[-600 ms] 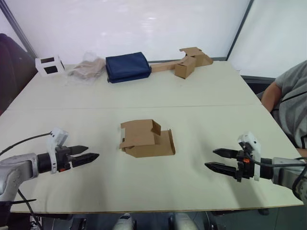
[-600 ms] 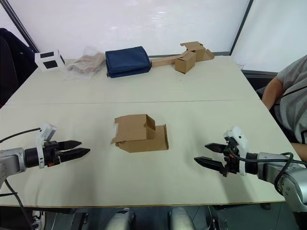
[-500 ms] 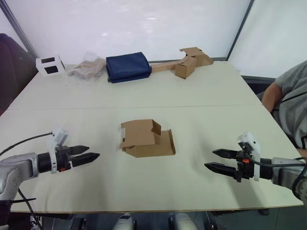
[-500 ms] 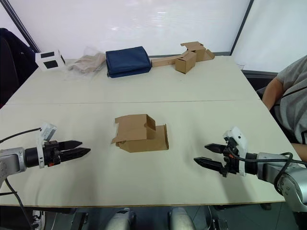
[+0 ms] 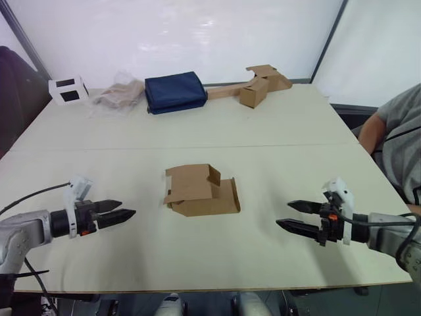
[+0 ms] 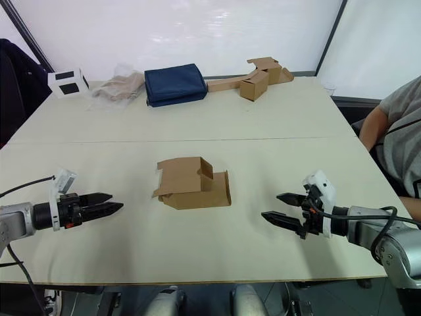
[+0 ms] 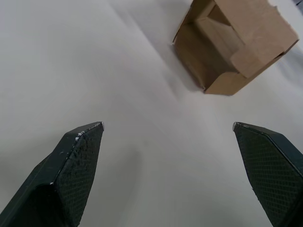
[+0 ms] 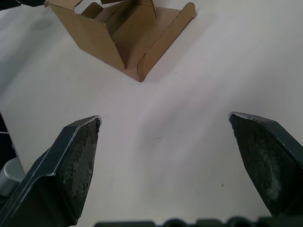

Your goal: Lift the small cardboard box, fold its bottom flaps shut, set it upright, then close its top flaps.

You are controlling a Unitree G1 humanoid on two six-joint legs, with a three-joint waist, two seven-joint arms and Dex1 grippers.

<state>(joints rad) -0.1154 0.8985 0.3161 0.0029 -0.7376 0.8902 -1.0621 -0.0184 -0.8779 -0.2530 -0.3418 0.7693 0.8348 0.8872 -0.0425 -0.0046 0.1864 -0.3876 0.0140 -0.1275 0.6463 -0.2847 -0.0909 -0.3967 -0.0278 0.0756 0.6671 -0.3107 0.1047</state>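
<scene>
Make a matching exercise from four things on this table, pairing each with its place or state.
Things:
1. small cardboard box
2. navy blue pouch
3. white box with black squares
4. right tool

Places or states:
A. far left corner of the table
B. far edge, middle
C. open, holding nothing
D. table centre, lying with flaps open

Pairs: 1-D, 2-B, 3-A, 4-C

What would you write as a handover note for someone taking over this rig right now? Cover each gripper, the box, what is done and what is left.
Left gripper: open, holding nothing, low over the table, to the box's left.
Right gripper: open, holding nothing, to the box's right.
Small cardboard box: lying on its side mid-table, flaps open, touched by neither gripper.
Done: nothing yet.
Left: lift the box, fold the bottom flaps shut, stand it upright, close the top flaps.
</scene>
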